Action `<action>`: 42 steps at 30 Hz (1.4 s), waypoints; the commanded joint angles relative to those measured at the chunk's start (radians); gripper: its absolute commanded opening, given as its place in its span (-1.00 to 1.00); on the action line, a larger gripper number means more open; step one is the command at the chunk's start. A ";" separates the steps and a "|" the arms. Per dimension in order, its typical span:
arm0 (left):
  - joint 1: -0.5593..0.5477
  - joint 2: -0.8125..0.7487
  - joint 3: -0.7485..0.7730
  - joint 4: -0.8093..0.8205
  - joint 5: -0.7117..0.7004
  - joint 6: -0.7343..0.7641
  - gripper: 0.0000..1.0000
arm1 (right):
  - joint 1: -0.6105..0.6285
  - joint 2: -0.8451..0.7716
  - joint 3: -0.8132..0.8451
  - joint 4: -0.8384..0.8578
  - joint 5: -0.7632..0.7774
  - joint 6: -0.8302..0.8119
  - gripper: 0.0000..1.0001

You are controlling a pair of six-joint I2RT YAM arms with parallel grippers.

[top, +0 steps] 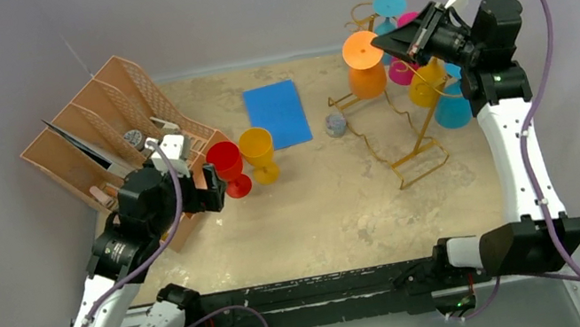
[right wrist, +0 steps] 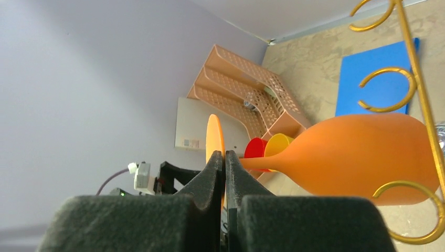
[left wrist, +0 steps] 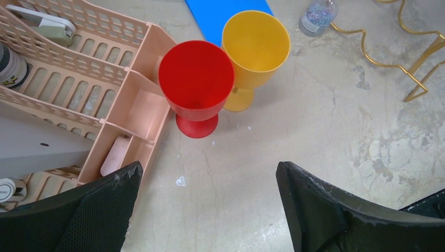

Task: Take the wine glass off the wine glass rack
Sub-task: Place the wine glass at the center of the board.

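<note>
Two plastic wine glasses already stand upright on the worktop at the left, a red one (left wrist: 196, 79) touching the corner of the brown slotted organizer tray (left wrist: 78, 52) and a yellow one (left wrist: 255, 42) just beside it. The left gripper (left wrist: 209, 173) hovers over bare worktop just short of them, its jaws spread wide and holding nothing. Further right lie a blue mat (top: 278, 113) and a small clear jar (top: 336, 125).

Right of those stands the gold wire wine glass rack (right wrist: 411, 52), with several coloured glasses hanging from it upside down. The orange wine glass (right wrist: 362, 152) is already off the rack, held in the air beside its far-left end, bowl down and flat foot uppermost, one of the curled scroll ends lying against its bowl.

It looks like moulded plastic, so probably light, stiff and hard to break, but smooth enough to slip. The foot is a thin disc, an easy edge to pinch. A hold out at the rim lets the bowl swing below, so the stem may knock the wire as it is carried away.

At the far right, the right gripper (right wrist: 224, 157) has its jaws clenched on the rim of that foot (right wrist: 214, 134), the disc edge-on between them.
</note>
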 commanded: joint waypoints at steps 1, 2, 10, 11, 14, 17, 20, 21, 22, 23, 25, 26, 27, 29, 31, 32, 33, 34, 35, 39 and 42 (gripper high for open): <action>0.008 -0.046 -0.019 0.060 0.015 -0.010 0.96 | 0.023 -0.065 -0.048 0.106 -0.092 -0.025 -1.00; 0.008 -0.052 -0.020 0.066 0.013 -0.012 0.96 | 0.037 -0.078 -0.058 0.125 -0.090 -0.029 -1.00; 0.008 -0.063 -0.020 0.096 0.028 -0.024 0.96 | 0.210 -0.121 -0.068 0.064 -0.098 -0.166 -1.00; 0.008 -0.061 -0.018 0.097 0.029 -0.029 0.96 | 0.220 -0.131 -0.084 0.069 -0.094 -0.170 -1.00; 0.008 -0.058 -0.015 0.108 0.036 -0.035 0.96 | 0.254 -0.164 -0.144 0.096 -0.084 -0.185 -1.00; 0.008 -0.054 -0.011 0.114 0.036 -0.046 0.96 | 0.295 -0.191 -0.185 0.085 -0.081 -0.220 -1.00; 0.008 -0.053 -0.011 0.114 0.063 -0.046 0.96 | 0.355 -0.216 -0.229 0.077 -0.070 -0.247 -1.00; 0.008 -0.054 -0.012 0.119 0.070 -0.045 0.96 | 0.380 -0.224 -0.248 0.071 -0.067 -0.261 -1.00; 0.008 -0.054 -0.012 0.122 0.078 -0.043 0.96 | 0.396 -0.237 -0.263 0.061 -0.058 -0.276 -1.00; 0.009 -0.056 -0.010 0.123 0.088 -0.042 0.95 | 0.411 -0.250 -0.277 0.046 -0.050 -0.292 -1.00; 0.008 -0.060 -0.008 0.123 0.105 -0.046 0.95 | 0.427 -0.282 -0.321 0.027 -0.022 -0.318 -1.00; 0.008 -0.064 -0.012 0.128 0.123 -0.050 0.96 | 0.430 -0.303 -0.347 0.024 -0.008 -0.328 -1.00; 0.008 -0.071 -0.019 0.137 0.142 -0.060 0.96 | 0.432 -0.323 -0.378 0.027 0.005 -0.330 -1.00; 0.008 -0.084 -0.032 0.160 0.202 -0.088 0.96 | 0.436 -0.365 -0.444 0.073 0.025 -0.307 -1.00; 0.008 -0.088 -0.030 0.184 0.281 -0.108 0.95 | 0.438 -0.388 -0.500 0.130 0.024 -0.266 -1.00; 0.008 -0.089 -0.023 0.194 0.317 -0.118 0.95 | 0.441 -0.392 -0.521 0.143 0.020 -0.249 -1.00; 0.008 -0.086 -0.015 0.208 0.355 -0.130 0.95 | 0.444 -0.396 -0.537 0.143 0.015 -0.241 -1.00; 0.008 -0.081 -0.009 0.227 0.407 -0.143 0.95 | 0.448 -0.399 -0.554 0.144 0.015 -0.240 -1.00; 0.008 -0.072 -0.004 0.247 0.461 -0.156 0.92 | 0.452 -0.403 -0.568 0.144 0.017 -0.243 -1.00; 0.008 -0.008 -0.003 0.343 0.671 -0.252 0.86 | 0.465 -0.408 -0.591 0.143 0.007 -0.268 -1.00; 0.004 0.029 -0.051 0.459 0.778 -0.326 0.83 | 0.492 -0.404 -0.594 0.144 0.000 -0.293 -1.00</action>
